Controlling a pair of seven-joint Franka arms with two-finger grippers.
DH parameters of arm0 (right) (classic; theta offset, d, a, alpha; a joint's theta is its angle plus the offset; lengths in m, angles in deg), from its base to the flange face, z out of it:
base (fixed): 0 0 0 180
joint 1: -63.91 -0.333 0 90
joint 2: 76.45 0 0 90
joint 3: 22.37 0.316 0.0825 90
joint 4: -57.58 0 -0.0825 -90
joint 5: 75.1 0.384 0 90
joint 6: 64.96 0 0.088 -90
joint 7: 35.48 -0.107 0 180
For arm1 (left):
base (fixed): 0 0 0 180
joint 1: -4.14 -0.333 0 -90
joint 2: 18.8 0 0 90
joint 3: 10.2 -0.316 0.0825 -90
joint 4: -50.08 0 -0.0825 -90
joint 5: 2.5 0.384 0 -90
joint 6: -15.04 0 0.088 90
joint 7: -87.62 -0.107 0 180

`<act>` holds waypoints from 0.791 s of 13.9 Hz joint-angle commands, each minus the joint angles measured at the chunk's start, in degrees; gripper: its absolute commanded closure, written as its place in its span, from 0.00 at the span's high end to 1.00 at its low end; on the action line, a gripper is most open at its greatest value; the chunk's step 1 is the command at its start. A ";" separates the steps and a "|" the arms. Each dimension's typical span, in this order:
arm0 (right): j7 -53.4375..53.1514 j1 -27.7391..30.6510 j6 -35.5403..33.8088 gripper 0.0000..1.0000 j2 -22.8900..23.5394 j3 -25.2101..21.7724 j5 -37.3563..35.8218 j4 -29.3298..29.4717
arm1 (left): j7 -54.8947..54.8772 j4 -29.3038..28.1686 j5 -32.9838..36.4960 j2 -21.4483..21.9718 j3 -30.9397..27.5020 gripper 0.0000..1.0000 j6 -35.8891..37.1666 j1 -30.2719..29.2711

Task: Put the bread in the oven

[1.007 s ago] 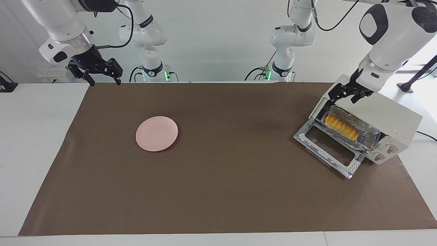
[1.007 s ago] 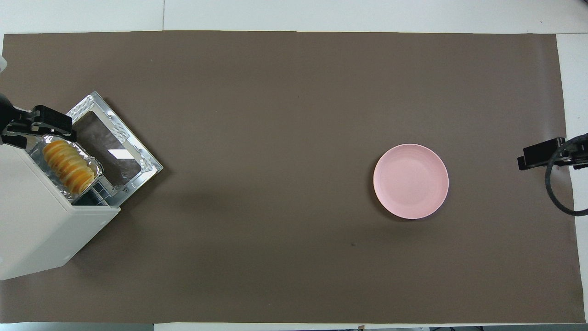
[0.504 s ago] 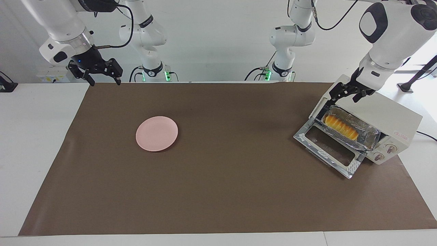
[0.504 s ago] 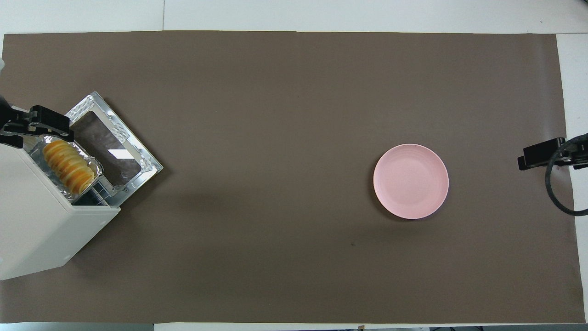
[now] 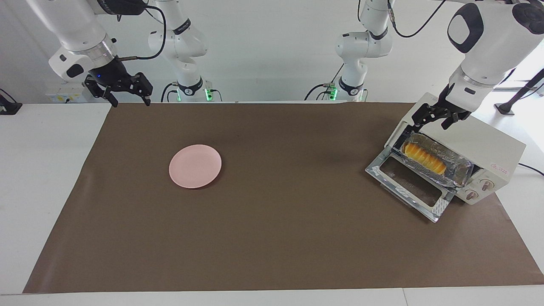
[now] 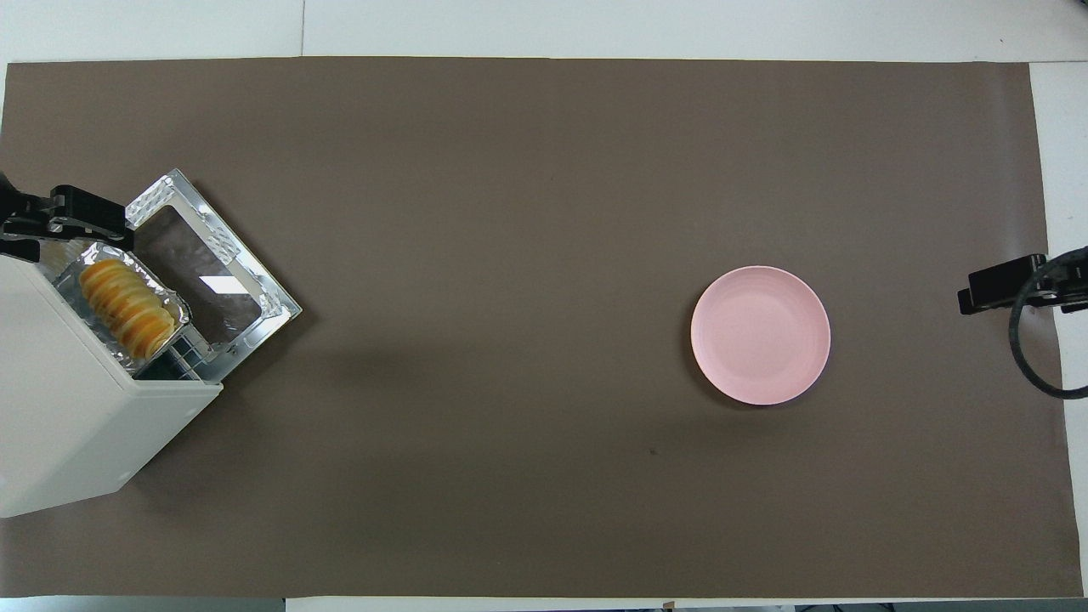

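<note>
The bread (image 5: 425,158), a yellow-orange sliced loaf, lies in a crinkled foil tray (image 5: 458,165) on the rack in the mouth of the cream-white oven (image 5: 484,144). The oven's glass door (image 5: 408,180) is folded down onto the mat. The overhead view shows the bread (image 6: 123,306), the oven (image 6: 68,416) and the door (image 6: 208,272). My left gripper (image 5: 429,123) is open and empty, over the oven's top front edge by the tray's end; it also shows in the overhead view (image 6: 51,231). My right gripper (image 5: 129,101) is open and empty, waiting over the mat's end.
A round pink plate (image 5: 195,165) sits empty on the brown mat (image 5: 276,238), toward the right arm's end; it also shows in the overhead view (image 6: 760,334). The oven stands at the left arm's end. One finger (image 6: 999,289) of my right gripper shows at the overhead view's edge.
My left gripper has drawn slightly away from the foil tray, toward the table's end. The bread, tray, oven door and right arm have not moved.
</note>
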 commanded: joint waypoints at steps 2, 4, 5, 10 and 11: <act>-0.60 0.24 -0.43 1.00 0.00 0.18 0.53 -0.14 | -1.61 -0.48 0.85 0.67 -0.23 1.00 -0.51 0.55; -0.60 0.33 -0.43 1.00 0.00 0.18 0.53 -0.14 | -2.85 -0.39 0.85 0.67 -0.23 1.00 0.02 0.64; -0.60 0.24 -0.43 1.00 0.00 0.10 0.53 -0.14 | -2.85 -0.39 0.85 0.67 -0.23 1.00 0.37 0.64; -0.60 0.24 -0.43 1.00 0.00 0.10 0.53 -0.14 | -3.03 -0.47 0.77 0.76 -0.14 1.00 1.16 0.72; -0.60 0.24 -0.43 1.00 0.00 0.18 0.53 -0.14 | -3.03 -0.48 0.77 0.76 -0.14 1.00 1.25 0.72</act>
